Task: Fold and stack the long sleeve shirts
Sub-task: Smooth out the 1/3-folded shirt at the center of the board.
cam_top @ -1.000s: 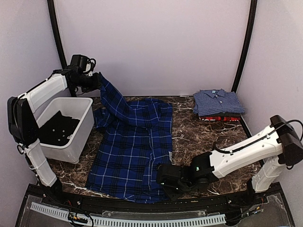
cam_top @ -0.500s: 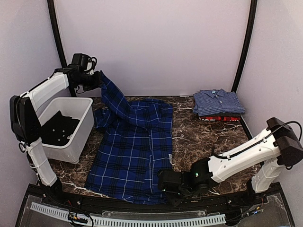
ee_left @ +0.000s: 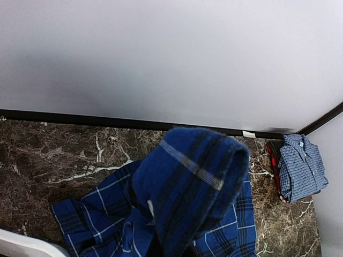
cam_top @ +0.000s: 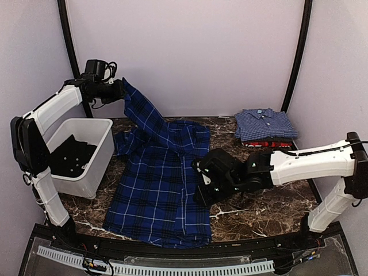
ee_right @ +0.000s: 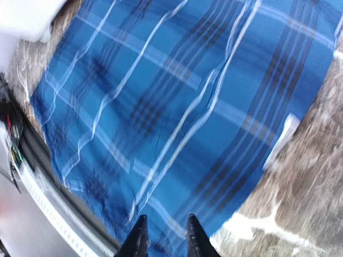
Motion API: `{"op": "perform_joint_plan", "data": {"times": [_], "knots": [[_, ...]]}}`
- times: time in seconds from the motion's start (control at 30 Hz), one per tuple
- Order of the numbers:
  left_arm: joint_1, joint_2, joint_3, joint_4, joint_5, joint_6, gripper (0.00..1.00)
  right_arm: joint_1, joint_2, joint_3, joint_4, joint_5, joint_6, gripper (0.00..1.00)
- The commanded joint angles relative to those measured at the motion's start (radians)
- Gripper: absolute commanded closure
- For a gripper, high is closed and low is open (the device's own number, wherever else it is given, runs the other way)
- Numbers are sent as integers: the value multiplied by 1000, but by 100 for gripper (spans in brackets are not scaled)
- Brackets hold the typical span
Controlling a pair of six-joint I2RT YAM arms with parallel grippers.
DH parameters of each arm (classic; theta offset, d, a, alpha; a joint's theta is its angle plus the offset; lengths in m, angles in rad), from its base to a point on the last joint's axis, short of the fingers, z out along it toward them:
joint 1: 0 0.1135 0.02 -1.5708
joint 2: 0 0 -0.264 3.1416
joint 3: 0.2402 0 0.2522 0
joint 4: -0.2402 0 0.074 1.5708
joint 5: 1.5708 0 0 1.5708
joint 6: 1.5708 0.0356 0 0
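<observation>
The deep-blue plaid shirt (cam_top: 161, 184) lies spread on the marble table, its hem near the front edge. My left gripper (cam_top: 118, 91) is shut on one upper corner of it and holds that part high at the back left. In the left wrist view the raised plaid cloth (ee_left: 193, 187) drapes over my jaws and hides them. My right gripper (cam_top: 201, 192) hovers over the shirt's right edge. Its fingers stand apart with nothing between them (ee_right: 166, 227). A folded light-blue check shirt (cam_top: 265, 123) lies on a folded red shirt (cam_top: 267, 144) at the back right.
A white bin (cam_top: 106, 150) holding dark clothes (cam_top: 69, 155) stands at the left, beside the plaid shirt. The marble table (cam_top: 259, 201) is bordered by a black rail at the front and pale walls behind.
My right gripper let go of the shirt's front right corner, opened, and moved back toward the table's middle. My left gripper lifted its held corner slightly higher.
</observation>
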State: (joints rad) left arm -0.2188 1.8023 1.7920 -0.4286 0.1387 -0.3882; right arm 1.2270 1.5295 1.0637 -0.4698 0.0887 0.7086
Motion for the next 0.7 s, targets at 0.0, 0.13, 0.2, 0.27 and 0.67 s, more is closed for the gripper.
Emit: {"op": "perform_joint_plan", "data": {"times": [0.0,0.13,0.2,0.27,0.67], "knots": [[6,-43,48,12,-19,21,100,-111,96,45,168,-84,-47,84],[6,-16,68,1,-9,15,100,-188,230,127,242,-129,-70,95],[6,-9,70,-1,-9,12,100,-219,286,151,284,-140,-74,100],[5,-8,71,-2,-16,8,100,-248,332,165,316,-147,-63,100],[7,37,111,-55,-81,10,100,-282,462,90,549,-255,-8,100]]}}
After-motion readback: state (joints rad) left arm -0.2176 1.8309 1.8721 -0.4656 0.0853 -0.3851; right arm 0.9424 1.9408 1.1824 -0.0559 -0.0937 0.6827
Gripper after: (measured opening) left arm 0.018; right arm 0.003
